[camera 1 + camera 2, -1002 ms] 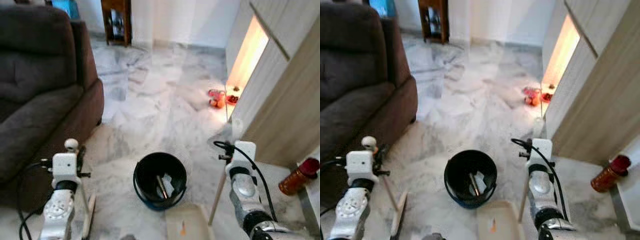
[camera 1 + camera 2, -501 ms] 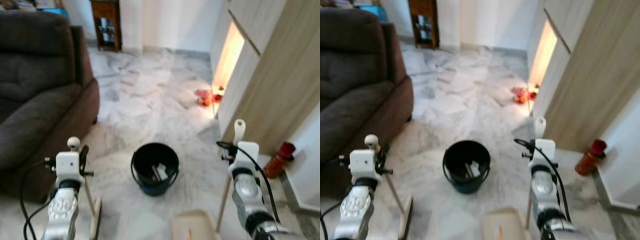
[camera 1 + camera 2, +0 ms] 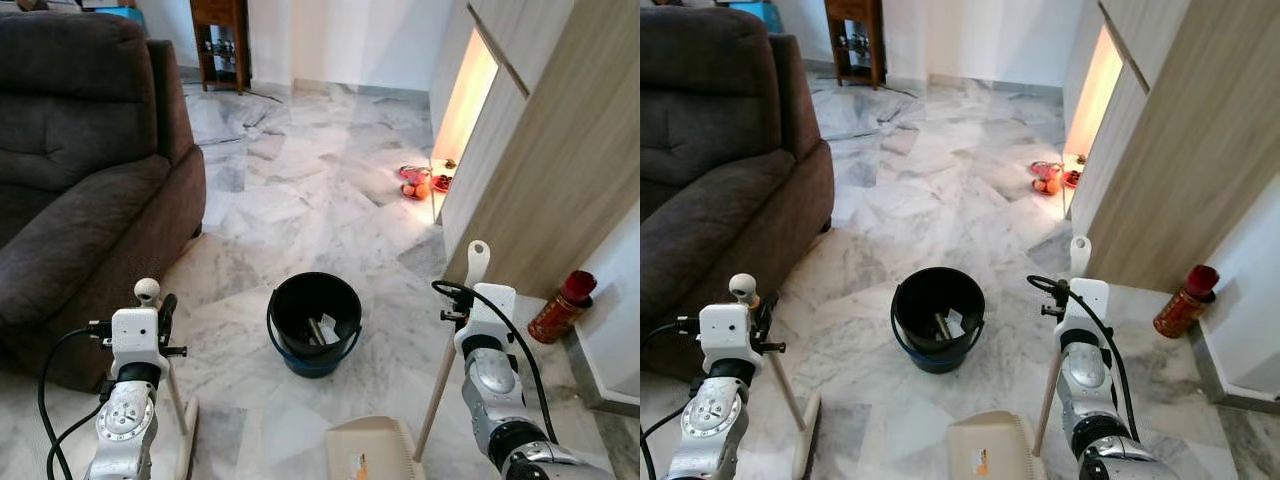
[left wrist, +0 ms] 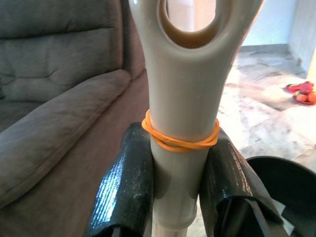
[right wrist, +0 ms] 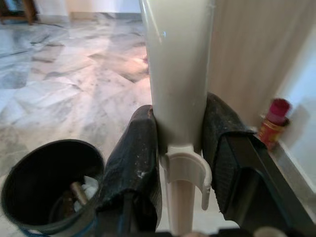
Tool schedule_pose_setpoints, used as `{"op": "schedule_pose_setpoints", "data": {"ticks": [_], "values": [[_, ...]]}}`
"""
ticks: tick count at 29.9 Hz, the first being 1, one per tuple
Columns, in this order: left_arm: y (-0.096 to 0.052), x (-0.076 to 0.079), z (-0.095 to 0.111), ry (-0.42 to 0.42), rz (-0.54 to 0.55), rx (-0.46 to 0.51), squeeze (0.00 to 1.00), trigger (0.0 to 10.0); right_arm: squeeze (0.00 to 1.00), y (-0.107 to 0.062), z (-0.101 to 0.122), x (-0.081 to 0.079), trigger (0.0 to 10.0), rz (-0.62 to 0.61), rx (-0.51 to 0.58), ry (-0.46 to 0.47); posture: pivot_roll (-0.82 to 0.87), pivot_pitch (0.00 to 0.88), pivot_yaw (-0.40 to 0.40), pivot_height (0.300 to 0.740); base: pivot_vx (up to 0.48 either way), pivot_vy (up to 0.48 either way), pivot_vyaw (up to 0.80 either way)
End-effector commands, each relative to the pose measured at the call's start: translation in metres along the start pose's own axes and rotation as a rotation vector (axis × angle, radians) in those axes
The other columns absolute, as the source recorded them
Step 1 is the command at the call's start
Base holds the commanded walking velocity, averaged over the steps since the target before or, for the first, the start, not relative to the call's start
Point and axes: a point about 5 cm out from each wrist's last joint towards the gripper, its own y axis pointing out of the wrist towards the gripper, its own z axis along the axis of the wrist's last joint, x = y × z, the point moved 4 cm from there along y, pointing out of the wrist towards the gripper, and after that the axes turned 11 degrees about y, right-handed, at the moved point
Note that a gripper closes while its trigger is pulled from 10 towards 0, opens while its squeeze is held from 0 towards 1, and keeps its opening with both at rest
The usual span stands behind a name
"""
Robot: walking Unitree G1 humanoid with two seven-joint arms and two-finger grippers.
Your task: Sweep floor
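- At 7 o'clock in the head view, the broom stands on the marble floor, brush head down, cream handle rising to a round knob by the left gripper.
- L gripper is clamped on the broom handle just under its looped end; an orange rubber band rings the handle right above the black fingers.
- At 5 o'clock, the dustpan lies flat on the floor w/ an orange label on it; its long pale handle slants up to the right gripper.
- R gripper's fingers are pressed tight on both sides of the dustpan handle, near a white clip.
- Centre, between both arms: black bucket w/ blue base, some scraps inside.
- 9–11 o'clock: dark brown sofa, near the broom.
- 1–3 o'clock: wood-panel wall w/ a lit gap; red and orange things on the floor at its foot.
- 3 o'clock: red bottle on the floor, near the R arm.
- 12 o'clock, far end: small wooden stand against the white wall.
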Motion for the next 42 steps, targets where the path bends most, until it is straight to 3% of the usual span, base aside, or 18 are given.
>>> {"op": "schedule_pose_setpoints", "data": {"ticks": [1,7,17,26,30,33,37,42], "values": [[0.004,0.002,0.008,-0.002,0.007,0.031,0.0,10.0,0.0,0.005,0.009,0.008,10.0,-0.024,0.018,0.017,0.13,0.0,-0.086,0.74,0.0,0.0,-0.79],[-0.001,0.008,0.004,-0.02,0.016,0.015,0.0,10.0,0.0,0.003,0.004,0.022,10.0,-0.069,-0.021,0.044,0.13,0.0,-0.116,0.74,0.0,0.0,-0.79],[-0.012,0.019,-0.002,-0.048,0.031,-0.004,0.0,10.0,0.0,0.003,0.002,0.034,10.0,-0.075,-0.053,0.006,0.14,0.0,-0.166,0.74,0.0,0.0,-0.79],[-0.015,0.026,-0.005,-0.047,-0.004,-0.023,0.0,10.0,0.0,0.003,0.006,0.047,10.0,-0.117,-0.047,0.023,0.2,0.0,-0.132,0.74,0.0,0.0,-0.79],[-0.011,0.013,-0.007,-0.002,-0.025,-0.021,0.0,10.0,0.0,0.001,0.003,0.043,10.0,-0.144,-0.039,0.038,0.19,0.0,-0.111,0.74,0.0,0.0,-0.79],[-0.011,0.001,-0.016,-0.005,0.009,-0.057,0.0,10.0,0.0,0.001,0.0,0.03,10.0,-0.098,-0.04,-0.007,0.16,0.0,-0.093,0.74,0.0,0.0,-0.79],[-0.009,-0.001,-0.019,-0.001,0.004,-0.07,0.0,10.0,0.0,-0.001,-0.004,0.022,10.0,-0.07,-0.042,-0.012,0.15,0.0,-0.062,0.74,0.0,0.0,-0.79],[-0.001,-0.006,-0.016,0.035,-0.047,-0.064,0.0,10.0,0.0,-0.009,-0.017,0.026,10.0,-0.143,-0.064,0.032,0.15,0.0,0.004,0.74,0.0,0.0,-0.79]]}}
